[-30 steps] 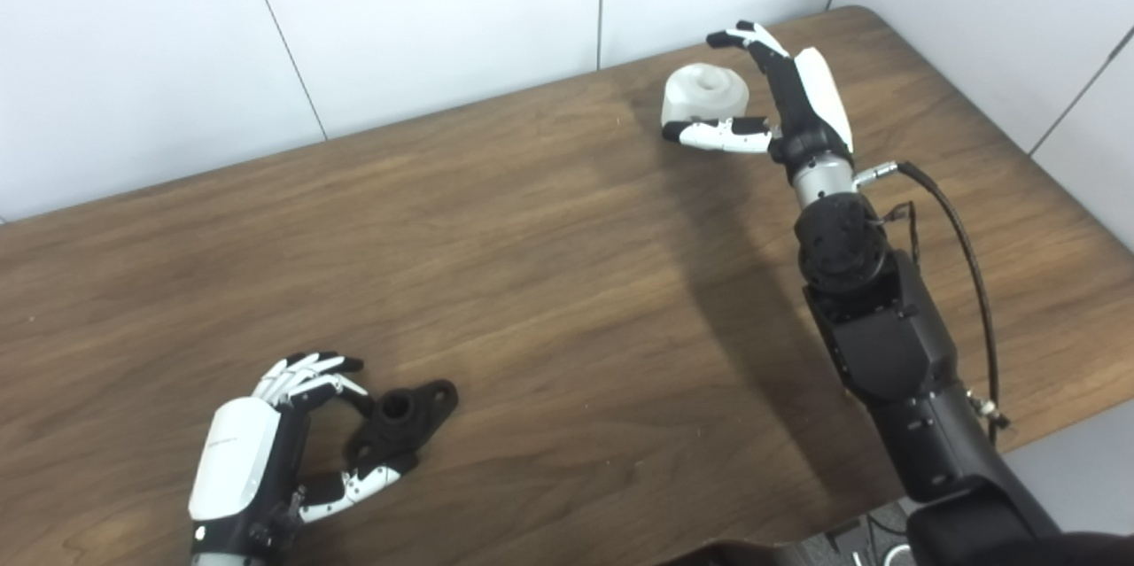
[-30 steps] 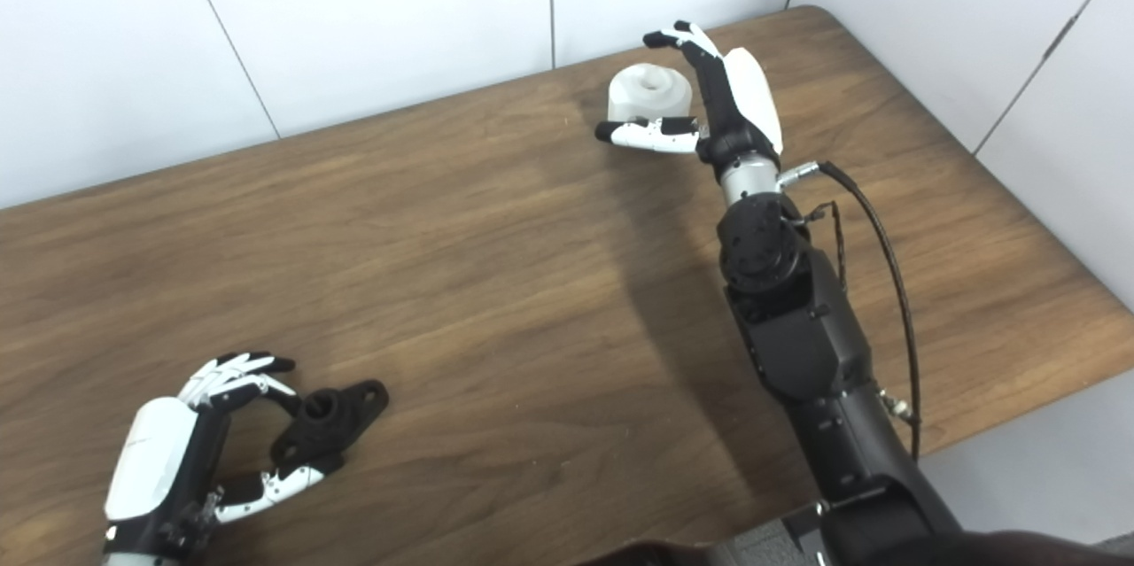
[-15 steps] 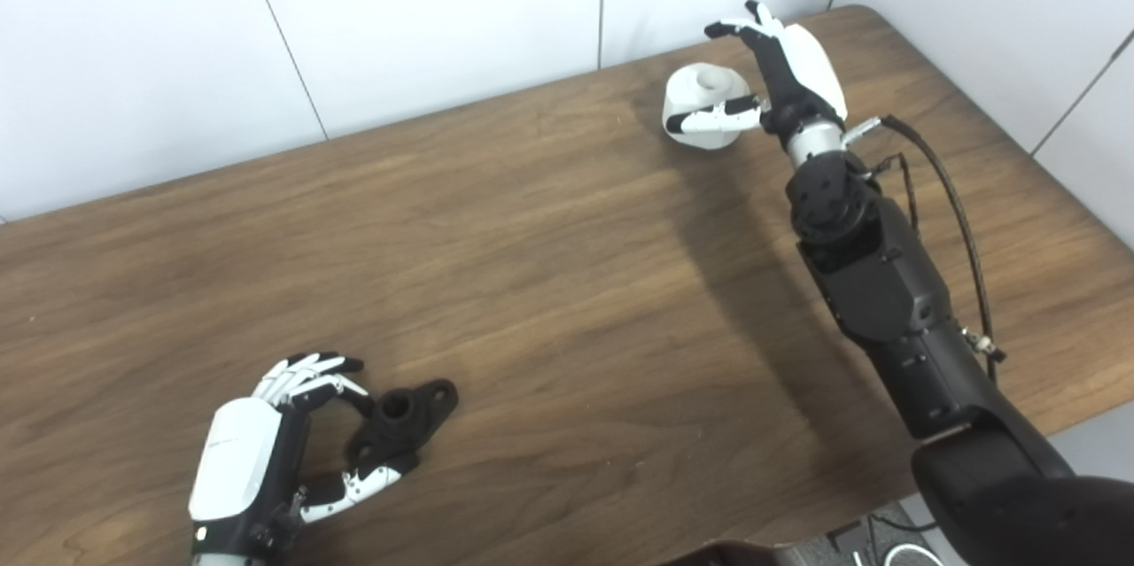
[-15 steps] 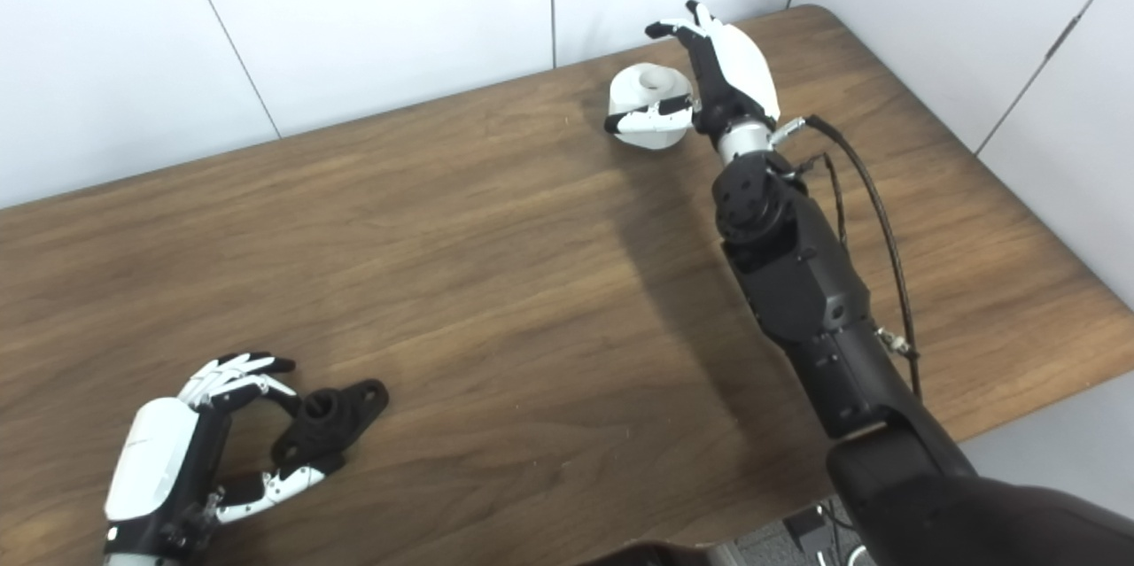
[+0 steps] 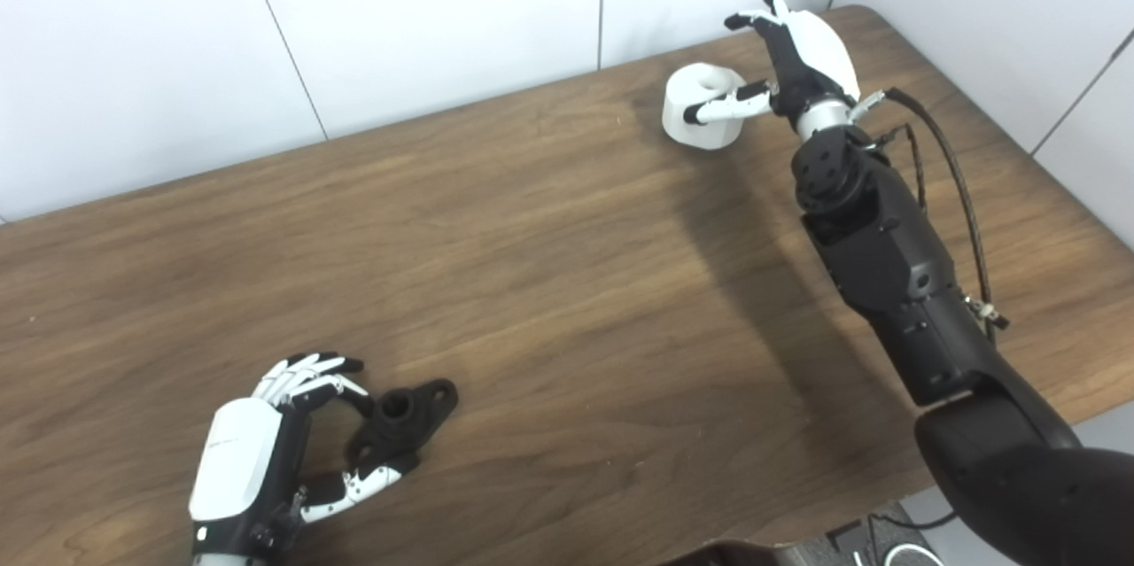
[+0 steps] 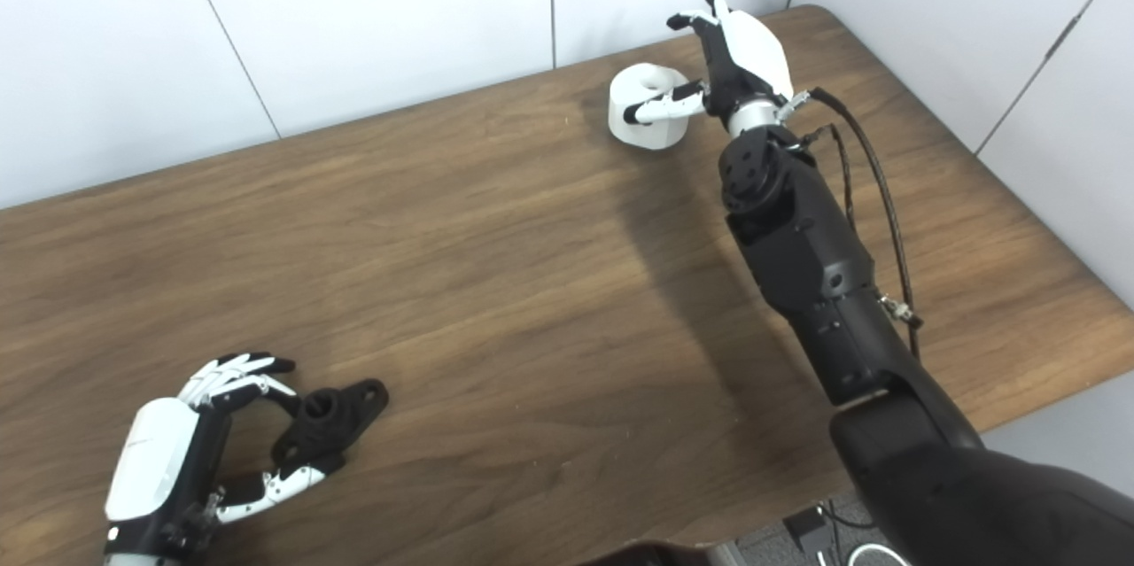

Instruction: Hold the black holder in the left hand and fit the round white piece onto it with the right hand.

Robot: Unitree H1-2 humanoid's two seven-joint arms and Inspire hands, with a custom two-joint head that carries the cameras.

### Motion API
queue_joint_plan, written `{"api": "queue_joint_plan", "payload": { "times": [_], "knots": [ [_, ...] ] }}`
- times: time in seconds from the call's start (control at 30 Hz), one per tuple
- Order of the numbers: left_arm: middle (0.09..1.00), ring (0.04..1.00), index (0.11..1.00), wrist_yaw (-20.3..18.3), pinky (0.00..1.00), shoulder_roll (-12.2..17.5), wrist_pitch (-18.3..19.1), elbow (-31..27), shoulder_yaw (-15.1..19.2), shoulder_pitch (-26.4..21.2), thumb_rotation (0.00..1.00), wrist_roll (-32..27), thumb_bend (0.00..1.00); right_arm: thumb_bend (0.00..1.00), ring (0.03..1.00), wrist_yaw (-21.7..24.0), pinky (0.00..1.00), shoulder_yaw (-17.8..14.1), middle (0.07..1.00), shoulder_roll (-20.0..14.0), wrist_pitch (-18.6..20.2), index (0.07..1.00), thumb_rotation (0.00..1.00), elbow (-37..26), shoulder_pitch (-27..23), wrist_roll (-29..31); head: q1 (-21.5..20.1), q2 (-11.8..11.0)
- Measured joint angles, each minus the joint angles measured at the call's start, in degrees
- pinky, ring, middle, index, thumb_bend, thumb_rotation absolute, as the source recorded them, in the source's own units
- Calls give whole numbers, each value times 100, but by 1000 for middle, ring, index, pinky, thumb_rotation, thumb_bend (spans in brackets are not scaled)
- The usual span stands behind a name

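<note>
Your right hand [image 5: 793, 61] reached the white piece [image 5: 700, 105] at the table's [image 5: 549, 265] far edge, thumb across its near side, fingers spread above it, not yet closed. Your left hand [image 5: 266, 451] lay curled loosely around the black holder [image 5: 403, 420] near the front edge.

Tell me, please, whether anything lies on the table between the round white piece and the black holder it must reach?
Nothing visible does. Only bare table lies between the round white piece at the right hand and the black holder by the left hand.
</note>
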Motion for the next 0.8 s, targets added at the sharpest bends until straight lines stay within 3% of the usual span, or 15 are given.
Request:
{"api": "queue_joint_plan", "payload": {
  "times": [0.2,0.8],
  "knots": [
    [757,820,484,15,882,-4,-11,2,4,3,47,0,522,927,1000,134,969,-74,991,43,6,789,271,194,-35,-255,9,9],
    [761,824,484,23,892,-7,-12,13,5,-2,47,4,522,942,1000,162,996,-19,977,51,6,713,288,312,-27,-261,17,17]
  ]
}}
